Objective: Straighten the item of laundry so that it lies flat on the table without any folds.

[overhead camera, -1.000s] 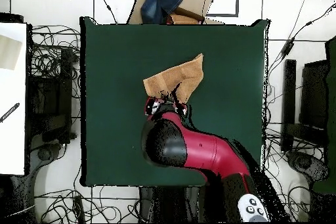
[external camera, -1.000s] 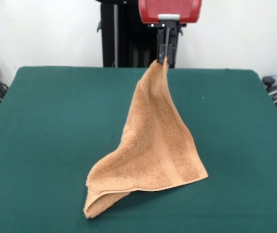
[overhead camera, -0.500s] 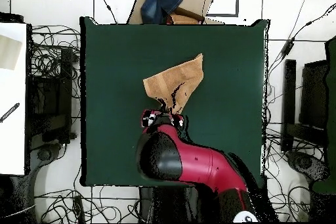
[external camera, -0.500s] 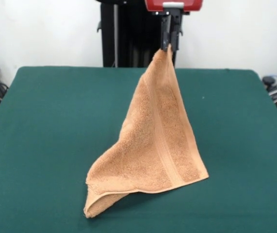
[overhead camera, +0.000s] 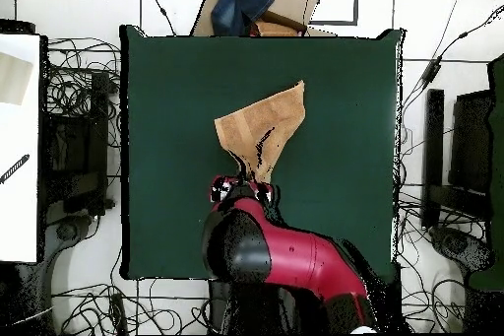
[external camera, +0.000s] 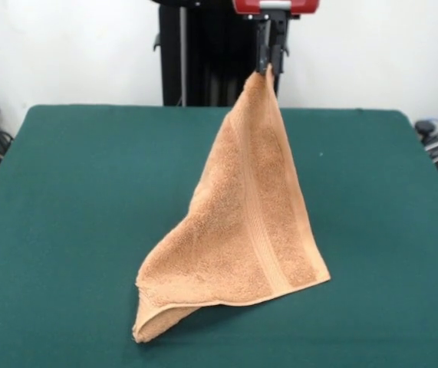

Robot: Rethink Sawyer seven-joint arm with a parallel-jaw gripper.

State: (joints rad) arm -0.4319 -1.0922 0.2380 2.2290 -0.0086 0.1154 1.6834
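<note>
The peach-orange item of laundry [external camera: 242, 230] hangs as a tall triangle, one corner pinched in my gripper [external camera: 268, 67] high above the far side of the table [external camera: 65, 199]. Its lower edge still rests on the green top, with a folded corner at the near left. A woven band runs down its right side. From overhead, the item of laundry [overhead camera: 264, 125] spreads away from my gripper [overhead camera: 246, 182], which is shut on its nearest corner. The red arm covers the table part below it.
A cardboard box with dark blue cloth [overhead camera: 251, 5] sits past the table's far edge in the overhead view. Cables and equipment ring the table. A white surface [overhead camera: 18, 145] stands at the left.
My gripper has drawn back toward the robot's base with the corner. More of the towel has been pulled out and stretched; the lower edge stays on the table.
</note>
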